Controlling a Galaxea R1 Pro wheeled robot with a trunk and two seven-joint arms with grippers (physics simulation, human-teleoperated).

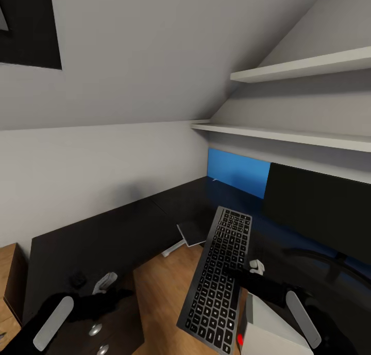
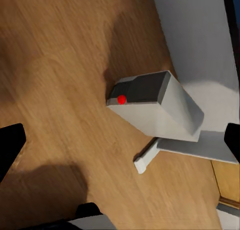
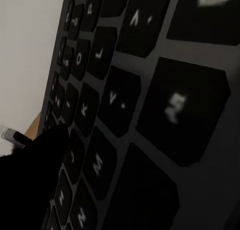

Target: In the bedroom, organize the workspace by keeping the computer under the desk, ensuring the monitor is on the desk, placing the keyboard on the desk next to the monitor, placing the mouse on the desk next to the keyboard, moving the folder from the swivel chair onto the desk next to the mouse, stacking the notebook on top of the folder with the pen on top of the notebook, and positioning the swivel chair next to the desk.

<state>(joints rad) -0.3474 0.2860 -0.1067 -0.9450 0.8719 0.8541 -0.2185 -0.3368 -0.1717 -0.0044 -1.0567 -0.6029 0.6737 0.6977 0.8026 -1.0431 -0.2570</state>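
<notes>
Desk [image 1: 129, 226]: glossy black L-shaped top running along the grey wall and turning toward the blue wall panel [image 1: 239, 172]; its drawer unit with round silver knobs [image 1: 94, 329] sits below my left arm.

Monitor [image 1: 319, 210]: black front facing me, standing on the desk at the right, its round base [image 1: 330, 262] partly visible behind my right arm.

Computer [image 2: 157, 105]: light grey tower with a dark front panel and a red light, standing on the wooden floor [image 2: 60, 90]; in the head view its top corner [image 1: 268, 326] shows just beside the lower end of the keyboard.

Keyboard [image 1: 219, 277]: dark grey frame, black keys, raised clear of the floor and tilted, its far end over the desk edge near the monitor, its near end over the computer. In my right wrist view the keys [image 3: 130, 105] fill the frame at close range.

Right gripper [image 1: 255, 270]: clamped on the keyboard's right long edge, one black fingertip [image 1: 256, 266] visible above the key surface.

Left gripper [image 1: 105, 285]: held over the drawer unit, beside the desk edge. My left wrist view shows its dark fingers [image 2: 10, 147] at opposite frame edges, so these jaws stand apart with nothing between them.

Small dark object [image 1: 78, 279]: resting on the desk near my left gripper; identity cannot be determined.
</notes>
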